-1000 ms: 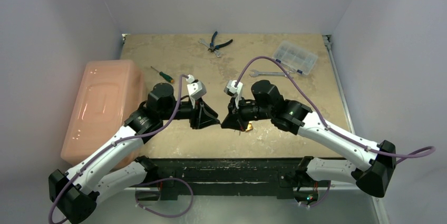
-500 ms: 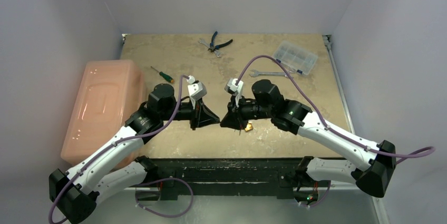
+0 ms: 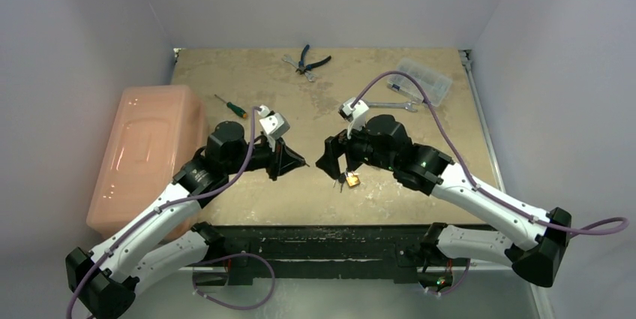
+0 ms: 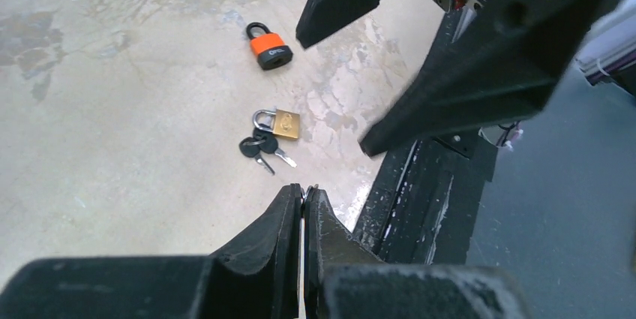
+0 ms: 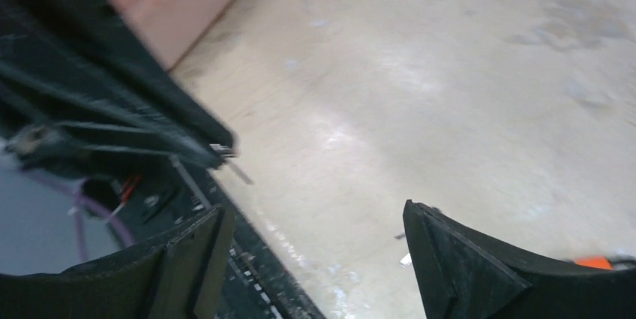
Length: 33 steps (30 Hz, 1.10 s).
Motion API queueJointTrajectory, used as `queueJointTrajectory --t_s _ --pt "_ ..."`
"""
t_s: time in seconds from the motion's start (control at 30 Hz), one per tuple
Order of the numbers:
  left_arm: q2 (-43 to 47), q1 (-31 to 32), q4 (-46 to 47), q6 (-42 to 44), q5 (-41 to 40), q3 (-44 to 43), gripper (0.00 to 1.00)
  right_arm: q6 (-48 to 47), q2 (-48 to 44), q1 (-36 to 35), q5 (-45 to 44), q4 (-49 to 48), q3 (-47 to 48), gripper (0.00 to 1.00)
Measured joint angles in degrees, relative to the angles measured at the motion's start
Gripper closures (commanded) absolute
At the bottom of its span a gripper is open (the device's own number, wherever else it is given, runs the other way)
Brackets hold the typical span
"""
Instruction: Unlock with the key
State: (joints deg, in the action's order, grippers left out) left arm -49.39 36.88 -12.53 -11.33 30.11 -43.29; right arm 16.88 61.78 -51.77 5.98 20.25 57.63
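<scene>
Right gripper [image 5: 315, 211] has pulled away from the left one since a second ago, and its wrist has swung toward 1 o'clock. Its fingers stand wide apart with nothing between them.

That uncovers the brass padlock [image 4: 286, 123], lying flat near the front edge, about 5 o'clock from the right fingertips in the overhead view. The shackle looks seated in the body, so my reading is that it is not yet open. Two black-headed keys [image 4: 259, 146] lie just beside it, at its 8 o'clock in the left wrist view.

Left gripper [image 4: 302, 194] has drawn back slightly toward 9 o'clock, fingers pressed together. A thin pale sliver shows at the tips, and the right wrist view shows a thin rod poking out there too — key or not, cannot tell.

Judgement: the lock now sits unheld, so it likely needs a fresh hold before any key goes in.

Hidden: the orange padlock [image 4: 270, 47] shows in full only from the left wrist, at 12 o'clock of the brass one — overhead, the right arm covers it. The keyhole is unseen. The right wrist view is blurred.
</scene>
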Motion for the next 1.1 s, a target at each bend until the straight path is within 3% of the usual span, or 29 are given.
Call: queueJointTrajectory --t_s 0.17,0.37,0.8,1.1 --pt "1.03 0.0 -0.57 0.24 -3.17 0.0 1.0 2.73 1.57 1.25 -10.1 3.85 0.26 0.09" --pt "1.42 0.0 -0.98 0.44 -5.62 0.0 1.0 5.25 11.61 2.19 -16.59 9.62 1.16 0.15" --pt "1.64 0.0 -2.19 0.46 -8.52 0.0 1.0 7.17 27.8 2.71 -21.97 13.03 1.22 0.33" --pt "1.66 0.0 -2.19 0.46 -9.18 0.0 1.0 7.15 30.8 5.01 -21.66 12.33 1.09 0.34"
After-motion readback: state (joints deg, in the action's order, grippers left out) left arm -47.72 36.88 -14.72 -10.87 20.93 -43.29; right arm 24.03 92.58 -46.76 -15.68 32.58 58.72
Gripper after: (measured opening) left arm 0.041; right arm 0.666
